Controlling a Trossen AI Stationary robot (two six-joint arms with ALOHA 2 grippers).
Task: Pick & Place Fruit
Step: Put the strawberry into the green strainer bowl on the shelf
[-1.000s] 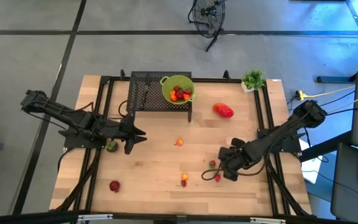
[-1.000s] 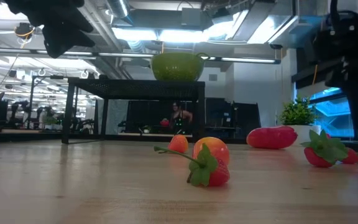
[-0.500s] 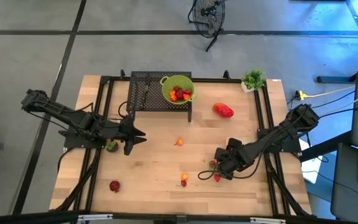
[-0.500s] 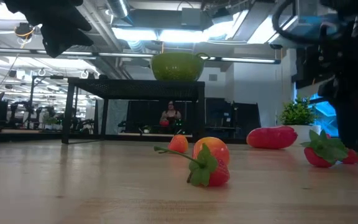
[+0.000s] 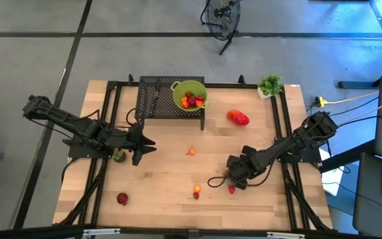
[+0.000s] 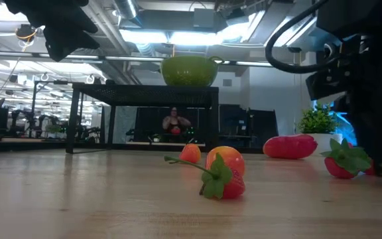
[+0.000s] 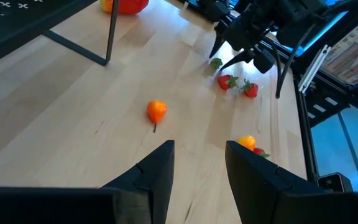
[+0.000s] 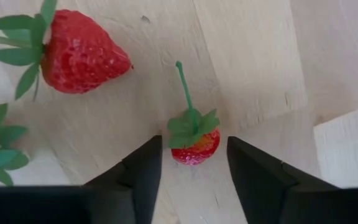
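Right claw having slid leftward over the table, fingers spread, straddling a small strawberry without gripping, bare wood lying beyond, left claw hovering released near the table's left rail

table: pale matt wood | strawberry: glossy plastic look | rack: black metal mesh

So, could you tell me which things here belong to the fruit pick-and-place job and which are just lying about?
Belonging to the job:
- small strawberry between the right gripper fingers
- larger strawberry
- orange fruit
- red oblong fruit
- green bowl holding fruit
- left gripper, waiting

Lying about:
- potted plant
- black wire rack
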